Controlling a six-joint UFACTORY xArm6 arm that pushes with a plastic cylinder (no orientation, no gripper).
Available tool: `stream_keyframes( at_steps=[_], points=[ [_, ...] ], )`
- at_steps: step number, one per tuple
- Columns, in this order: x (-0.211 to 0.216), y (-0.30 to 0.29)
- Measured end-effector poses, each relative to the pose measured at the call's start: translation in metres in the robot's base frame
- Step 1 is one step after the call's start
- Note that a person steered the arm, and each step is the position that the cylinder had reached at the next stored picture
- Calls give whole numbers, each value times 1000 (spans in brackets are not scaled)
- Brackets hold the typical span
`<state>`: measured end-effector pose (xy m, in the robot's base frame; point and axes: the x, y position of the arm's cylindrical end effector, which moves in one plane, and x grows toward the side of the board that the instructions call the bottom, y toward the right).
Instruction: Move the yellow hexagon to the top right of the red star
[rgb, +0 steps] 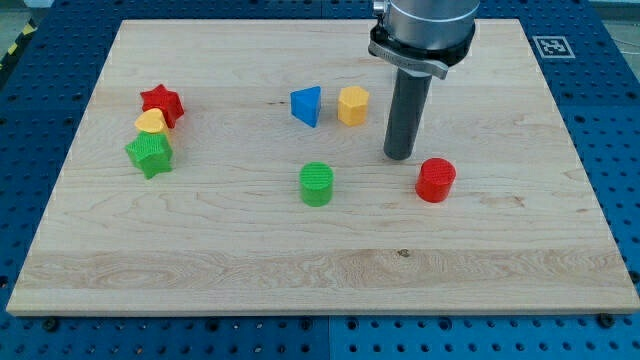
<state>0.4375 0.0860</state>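
The yellow hexagon (353, 105) sits upper middle of the wooden board, just right of the blue triangle (307, 105). The red star (161, 104) is far to the view's left, with a small yellow heart-like block (151, 122) touching its lower side and a green star (150, 154) below that. My tip (400, 155) rests on the board to the lower right of the yellow hexagon, a short gap away and not touching it.
A green cylinder (316, 184) stands below the blue triangle. A red cylinder (436, 180) stands just right of and below my tip. The wooden board (300, 270) lies on a blue perforated table; a marker tag (551, 46) is at its top right corner.
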Motion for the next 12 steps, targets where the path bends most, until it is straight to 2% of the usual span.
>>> stream_keyframes(
  at_steps=[2,4,12],
  points=[
    [-19,-8],
    [-71,-40],
    [-78,-49]
  ],
)
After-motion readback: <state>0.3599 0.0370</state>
